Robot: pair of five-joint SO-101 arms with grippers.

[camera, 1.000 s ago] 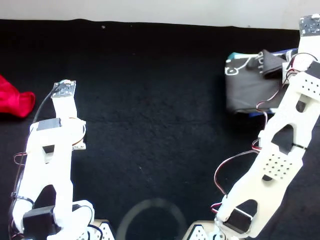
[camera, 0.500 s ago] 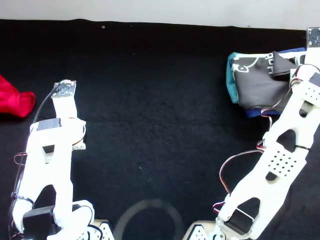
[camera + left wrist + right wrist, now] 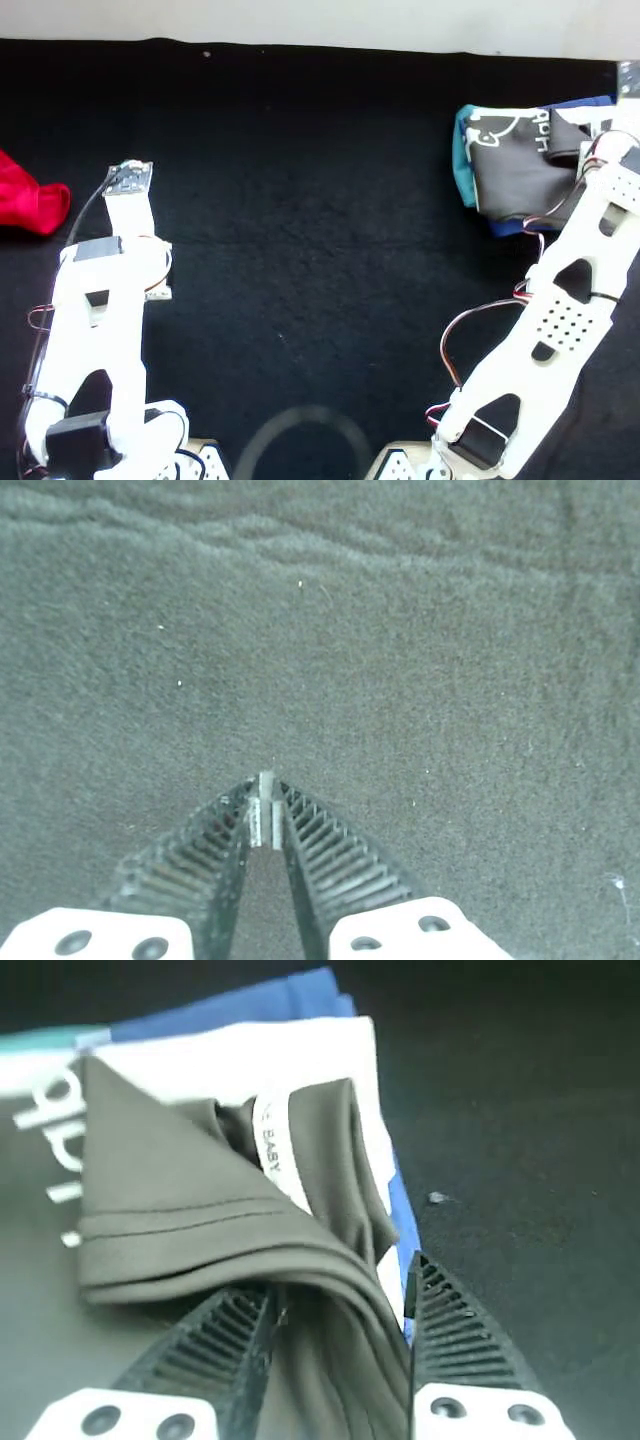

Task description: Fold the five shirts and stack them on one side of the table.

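Left pincer (image 3: 264, 790), clenched empty, hangs over the bare table (image 3: 320, 230). The unfolded red shirt (image 3: 28, 200) lies at the left edge, nearest that arm. Far right corner: right pincer (image 3: 340, 1282), released, straddles the stack (image 3: 505, 175) and its grey shirt (image 3: 200, 1220).

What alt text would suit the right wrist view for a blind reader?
The open right tool straddles a fold of the grey shirt, which lies on top of a white layer and a blue shirt. The black table cloth lies beyond.
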